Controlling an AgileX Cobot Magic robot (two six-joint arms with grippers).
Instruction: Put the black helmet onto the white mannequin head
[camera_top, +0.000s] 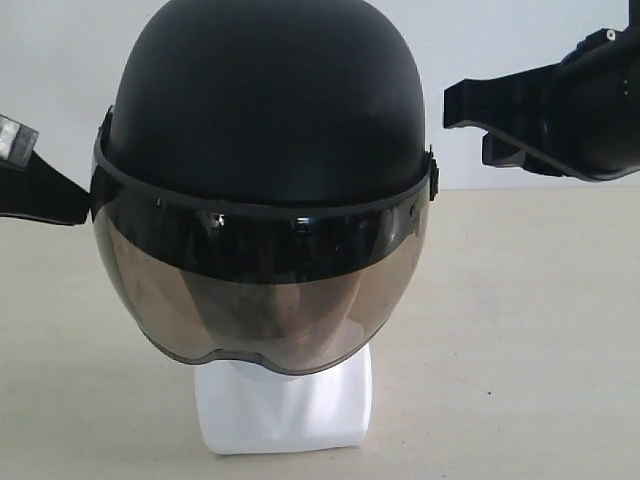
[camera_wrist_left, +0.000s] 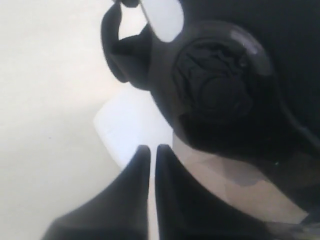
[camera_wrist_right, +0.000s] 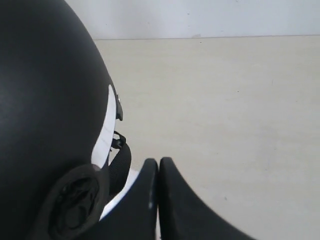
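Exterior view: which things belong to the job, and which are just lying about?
Job: helmet, head, left gripper, right gripper.
Just there: table, wall.

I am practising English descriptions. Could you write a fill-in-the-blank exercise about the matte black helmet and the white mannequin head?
The matte black rounded helmet sits ____ the glossy white plastic mannequin head.
Its smoky tinted visor covers the mannequin's ____.
The right gripper holds ____.
Missing words: on; face; nothing.
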